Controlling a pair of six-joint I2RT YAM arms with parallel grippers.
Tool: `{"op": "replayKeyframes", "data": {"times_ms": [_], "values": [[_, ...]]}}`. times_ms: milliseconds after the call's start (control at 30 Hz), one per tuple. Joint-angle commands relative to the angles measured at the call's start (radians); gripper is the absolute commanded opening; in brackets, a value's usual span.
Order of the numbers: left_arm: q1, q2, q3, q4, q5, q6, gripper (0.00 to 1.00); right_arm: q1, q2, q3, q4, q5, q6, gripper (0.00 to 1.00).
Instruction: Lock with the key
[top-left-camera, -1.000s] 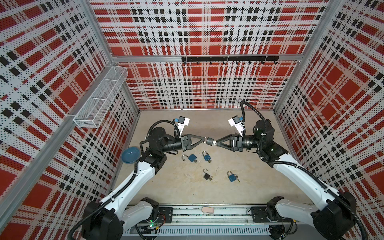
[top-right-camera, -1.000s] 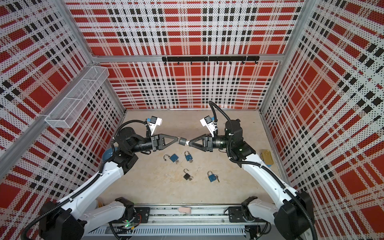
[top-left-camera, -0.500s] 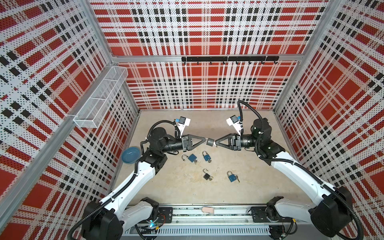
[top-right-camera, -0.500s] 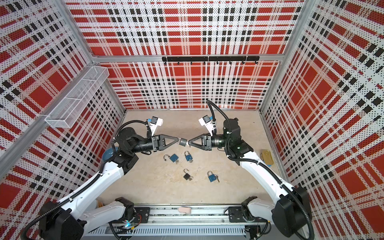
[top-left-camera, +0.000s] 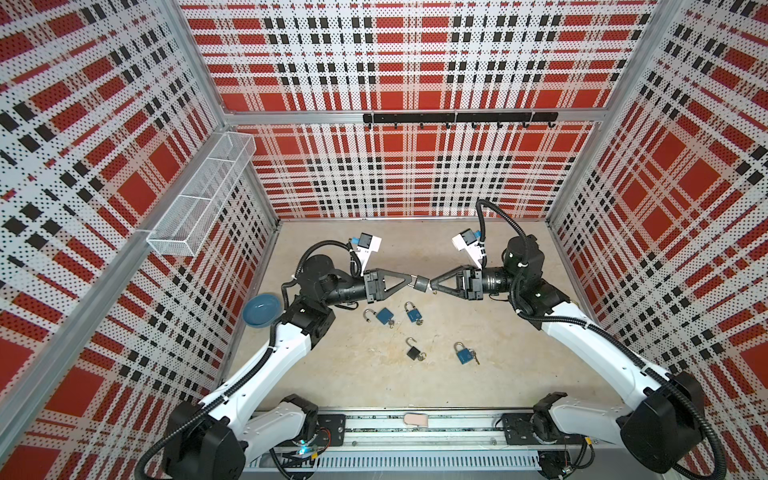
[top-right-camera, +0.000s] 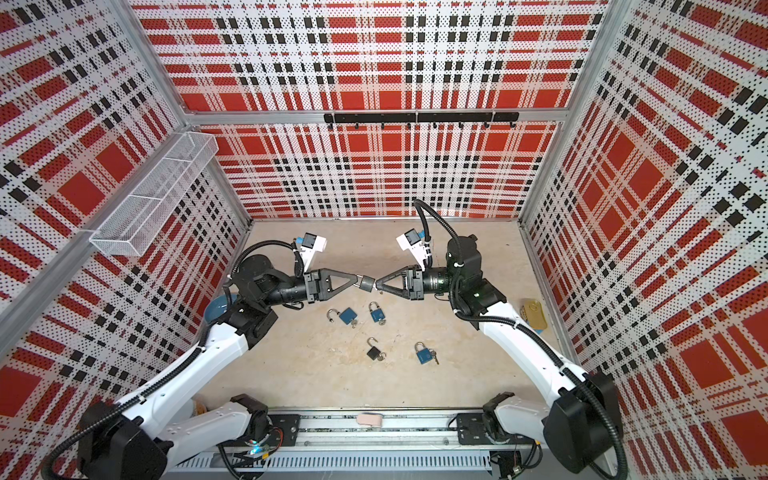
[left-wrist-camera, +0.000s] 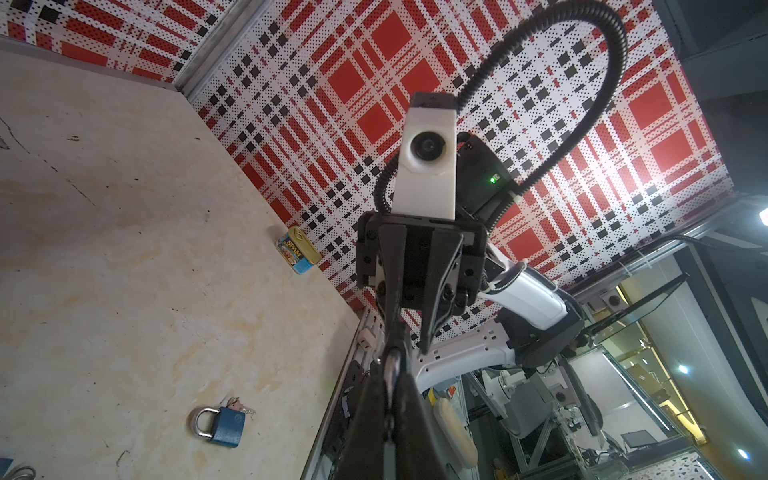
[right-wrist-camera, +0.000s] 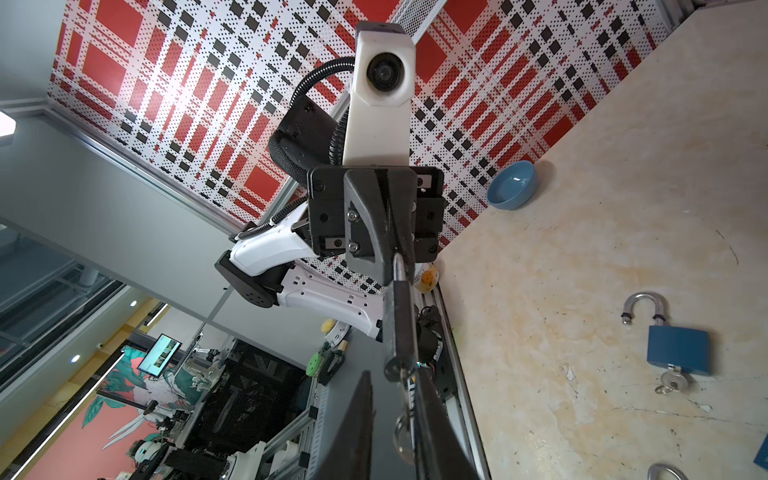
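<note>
A dark padlock (top-left-camera: 422, 284) (top-right-camera: 366, 284) hangs in mid-air over the table's middle, held by its shackle. My left gripper (top-left-camera: 414, 279) (left-wrist-camera: 390, 374) is shut on that shackle. The key (right-wrist-camera: 397, 368) sticks out of the padlock's bottom, with a key ring (right-wrist-camera: 402, 432) dangling from it. My right gripper (top-left-camera: 432, 285) (right-wrist-camera: 390, 376) faces the left one, its jaws narrowly open around the key. One finger (right-wrist-camera: 436, 436) lies against the key. A gap shows between the key and the other finger (right-wrist-camera: 357, 436).
Two blue padlocks (top-left-camera: 384, 316) (top-left-camera: 413, 312), a black one (top-left-camera: 413, 352) and another blue one (top-left-camera: 464, 355) lie on the table below the grippers. A blue bowl (top-left-camera: 262, 311) sits by the left wall. A Spam can (top-right-camera: 532, 313) stands by the right wall.
The right gripper's jaws have narrowed around the key and it has edged toward the padlock. The left gripper still holds the padlock in place.
</note>
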Motion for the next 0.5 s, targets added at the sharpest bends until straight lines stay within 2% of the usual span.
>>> {"op": "replayKeyframes", "data": {"times_ms": [0,467], "values": [[-0.005,-0.001,0.028,0.023,-0.01,-0.002,0.0,-0.002,0.007,0.014,0.046,-0.018,-0.001,0.2],[-0.017,0.008,0.033,0.023,-0.028,-0.002,0.0,0.0,0.016,0.015,0.049,-0.035,-0.002,0.09]]}}
